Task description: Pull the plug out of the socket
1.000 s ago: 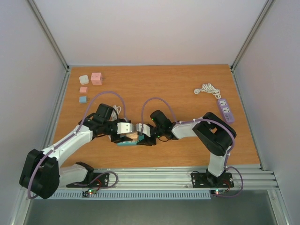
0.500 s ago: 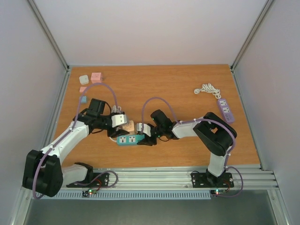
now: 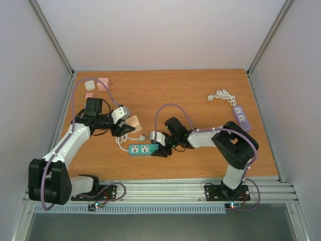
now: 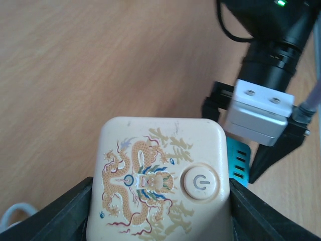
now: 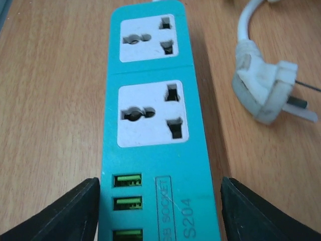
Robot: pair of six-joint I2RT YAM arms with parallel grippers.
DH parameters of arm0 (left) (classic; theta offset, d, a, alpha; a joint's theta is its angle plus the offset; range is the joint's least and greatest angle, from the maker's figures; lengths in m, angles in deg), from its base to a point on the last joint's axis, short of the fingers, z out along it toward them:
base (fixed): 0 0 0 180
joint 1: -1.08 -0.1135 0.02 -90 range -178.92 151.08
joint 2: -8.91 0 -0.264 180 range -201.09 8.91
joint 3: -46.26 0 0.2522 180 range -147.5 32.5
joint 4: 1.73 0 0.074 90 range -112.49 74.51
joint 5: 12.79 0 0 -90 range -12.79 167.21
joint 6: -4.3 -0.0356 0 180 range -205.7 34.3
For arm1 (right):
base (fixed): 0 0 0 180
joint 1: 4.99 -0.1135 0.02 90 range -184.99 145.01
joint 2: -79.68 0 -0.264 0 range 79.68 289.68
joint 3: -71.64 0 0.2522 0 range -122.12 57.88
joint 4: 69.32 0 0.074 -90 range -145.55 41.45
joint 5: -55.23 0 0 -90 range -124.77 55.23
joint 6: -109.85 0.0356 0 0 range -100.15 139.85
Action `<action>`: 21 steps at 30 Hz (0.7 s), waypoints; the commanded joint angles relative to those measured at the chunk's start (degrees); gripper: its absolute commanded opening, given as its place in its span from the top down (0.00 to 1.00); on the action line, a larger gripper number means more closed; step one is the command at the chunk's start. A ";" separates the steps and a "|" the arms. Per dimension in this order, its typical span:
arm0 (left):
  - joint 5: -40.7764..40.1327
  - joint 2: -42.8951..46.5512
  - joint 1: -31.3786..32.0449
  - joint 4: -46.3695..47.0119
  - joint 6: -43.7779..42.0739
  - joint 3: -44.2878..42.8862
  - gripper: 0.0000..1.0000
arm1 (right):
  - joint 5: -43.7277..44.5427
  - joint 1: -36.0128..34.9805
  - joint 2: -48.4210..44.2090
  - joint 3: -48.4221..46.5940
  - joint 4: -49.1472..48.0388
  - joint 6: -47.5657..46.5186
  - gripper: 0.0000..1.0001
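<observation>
Left tool (image 3: 129, 123), seen from above, is clamped on the cream plug (image 3: 134, 120). It carries the plug well apart from the teal socket strip (image 3: 139, 149), which lies flat on the worktop (image 3: 200, 90) on this tool's near side, toward the arm bases. The right tool (image 3: 159, 150) sits at the strip's end, facing the left tool across it. A white cord (image 3: 120, 143) loops on the wood between the left tool and the strip. Far off behind the right tool lies a purple strip (image 3: 241, 117), and behind the left tool are some small blocks (image 3: 104, 83).

From the left wrist, the plug fills the space between the black fingers (image 4: 60, 221) and touches both. Its face carries a dragon print and a round power button. Ahead and lower, the right tool points down at the teal strip.

From the right wrist, the fingers (image 5: 70, 211) straddle the strip's USB ports (image 5: 127, 203), one on each long side, at or just beside its edges. I cannot tell whether they press it or stand free. Ahead of the tool, two white sockets face up. A white mains plug (image 5: 263, 93) lies on the wood just beside the strip.
</observation>
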 commanded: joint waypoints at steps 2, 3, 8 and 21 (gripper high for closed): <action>3.99 -1.18 -6.04 7.20 9.18 -3.38 0.72 | 0.77 0.47 -3.13 0.24 1.70 2.47 0.30; 3.76 -1.46 -7.19 8.67 10.68 -3.63 0.72 | 0.71 0.54 -3.46 0.02 1.75 3.10 0.28; 1.99 -4.89 -14.16 17.12 21.58 -5.01 0.70 | 0.36 0.46 -5.46 -1.09 2.35 4.83 0.20; -4.24 -24.56 -22.15 36.77 40.17 -11.31 0.66 | 1.20 0.46 -12.73 -2.01 5.99 5.97 0.06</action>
